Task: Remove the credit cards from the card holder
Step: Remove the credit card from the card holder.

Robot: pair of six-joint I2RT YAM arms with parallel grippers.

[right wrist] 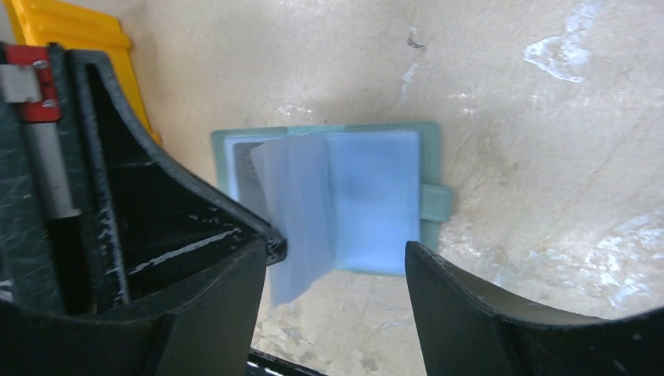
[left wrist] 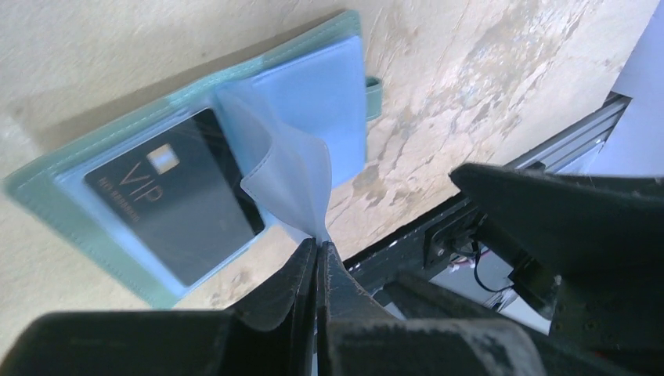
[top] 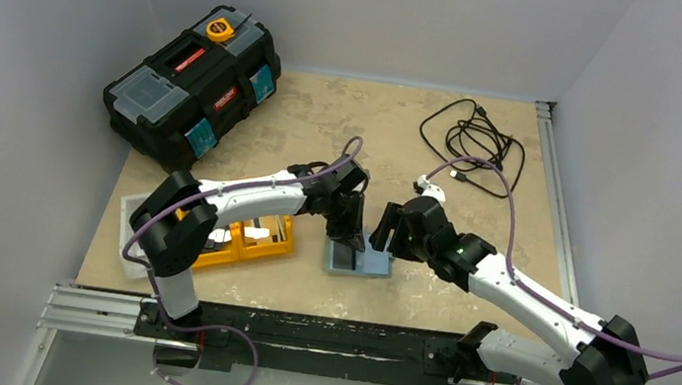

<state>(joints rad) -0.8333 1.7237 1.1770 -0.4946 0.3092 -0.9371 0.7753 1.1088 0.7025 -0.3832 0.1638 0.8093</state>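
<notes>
Gripping a clear sleeve (left wrist: 286,176) of the open card holder (left wrist: 48,202) with left tool (left wrist: 319,249) clamped tight; hovering above with right tool (right wrist: 342,252) wide, empty; 1 dark credit card (left wrist: 176,207) pocketed.

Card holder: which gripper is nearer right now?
Left. The left gripper is shut on a clear sleeve of the card holder, holding it up. The right gripper hangs open above the holder, apart from it.

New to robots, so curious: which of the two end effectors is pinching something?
The left end effector: its jaws are shut on a clear sleeve of the card holder. The right end effector is open, holding nothing.
</notes>
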